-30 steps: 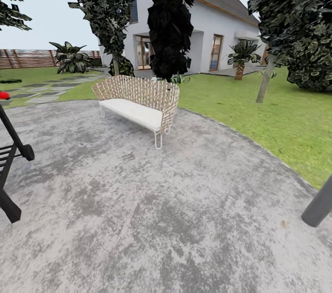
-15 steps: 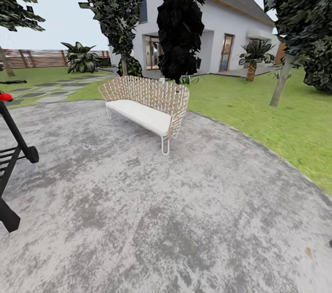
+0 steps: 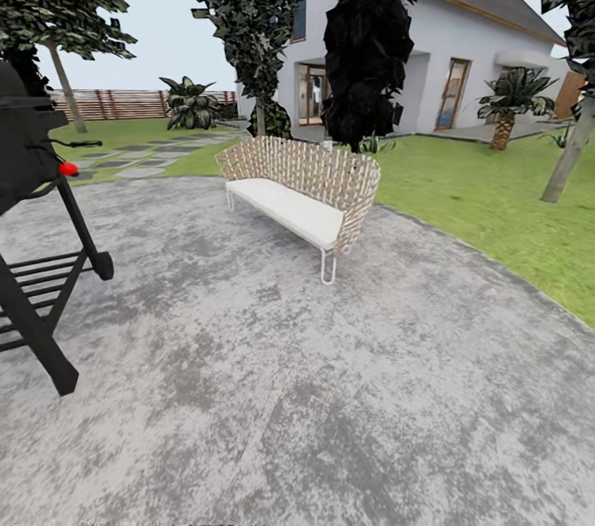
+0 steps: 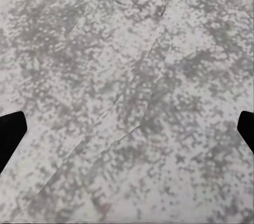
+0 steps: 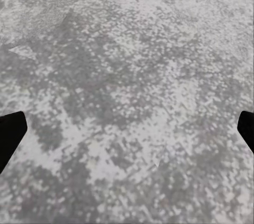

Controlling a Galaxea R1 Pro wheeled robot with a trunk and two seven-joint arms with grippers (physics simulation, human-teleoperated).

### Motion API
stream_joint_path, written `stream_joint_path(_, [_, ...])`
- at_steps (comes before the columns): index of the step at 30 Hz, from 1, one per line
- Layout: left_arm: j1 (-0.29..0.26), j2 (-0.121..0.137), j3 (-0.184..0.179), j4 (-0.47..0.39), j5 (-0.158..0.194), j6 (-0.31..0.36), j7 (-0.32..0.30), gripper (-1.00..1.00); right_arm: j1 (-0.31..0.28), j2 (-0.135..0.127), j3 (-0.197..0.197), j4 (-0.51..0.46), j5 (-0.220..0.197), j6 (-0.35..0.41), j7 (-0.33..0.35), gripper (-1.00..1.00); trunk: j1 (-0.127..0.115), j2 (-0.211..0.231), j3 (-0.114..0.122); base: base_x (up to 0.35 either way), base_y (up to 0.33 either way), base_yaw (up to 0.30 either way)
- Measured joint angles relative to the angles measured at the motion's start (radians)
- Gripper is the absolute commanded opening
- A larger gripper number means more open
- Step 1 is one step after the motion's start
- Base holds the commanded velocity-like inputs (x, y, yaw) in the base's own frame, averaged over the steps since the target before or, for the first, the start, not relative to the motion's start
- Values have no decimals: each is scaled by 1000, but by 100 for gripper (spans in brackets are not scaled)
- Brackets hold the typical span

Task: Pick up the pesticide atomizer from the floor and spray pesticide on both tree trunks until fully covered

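A wide grey mottled stone patio (image 3: 330,394) is lying beneath both hands. Ahead of them, a white house (image 3: 496,54) is rising behind green lawn (image 3: 487,195), where a beige-grey tree trunk (image 3: 567,154) is leaning. A woven wicker sofa with a white cushion (image 3: 302,187) is sitting nearer, and a black barbecue grill (image 3: 33,228) beside it. The left hand (image 4: 127,134) and right hand (image 5: 127,134) are hanging spread wide, holding nothing, probably for travel. No atomizer is appearing.
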Motion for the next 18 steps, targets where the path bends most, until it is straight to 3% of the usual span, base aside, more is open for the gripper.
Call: stream_joint_path(18, [-1,-1,0,0,0,0,0,100,0,0,0,0,0,0,0,100,0,0,0,0,0,277])
